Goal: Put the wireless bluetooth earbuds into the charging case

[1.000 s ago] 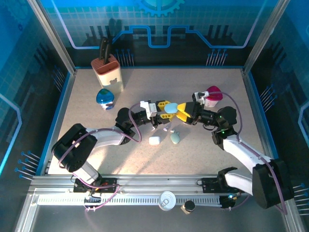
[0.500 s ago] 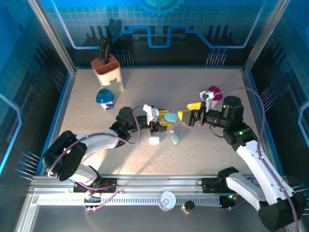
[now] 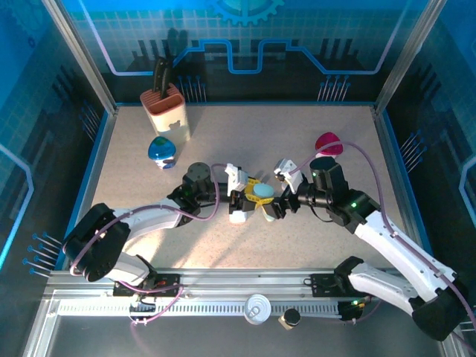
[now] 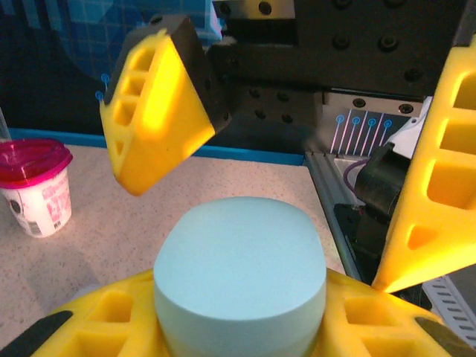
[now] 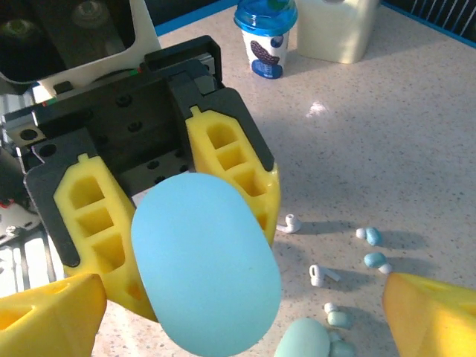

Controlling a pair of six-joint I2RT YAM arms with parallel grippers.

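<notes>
As the left fingers stand: closed on the light-blue charging case, one yellow pad on each flank, with the case raised off the tabletop.
Left gripper: at mid-table, reaching right.
Right fingers: spread wide, one on either side of the held case, touching nothing.
Right gripper: facing the left gripper and close to it, holding nothing.
Case condition: lid closed, with no seam in view. Judged that it must be opened before anything can be inserted.
White earbuds: two stemmed pieces lying loose on the tabletop just beside the left gripper, apart from each other and from the case.
Pale-blue earbuds: several more lying a little beyond the white pair.
Handling, judged: very light, rigid, glossy and likely slippery. They are prone to skid or flick away under wide foam pads.
Hold point, judged: across the stem, near the head, pinching from above with the pads brought low to the tabletop.
Risk, judged: the pieces are far smaller than the pads, so misalignment is likely.
Pale-green case: on the tabletop near the earbuds.
White case: just near of the left gripper.
</notes>
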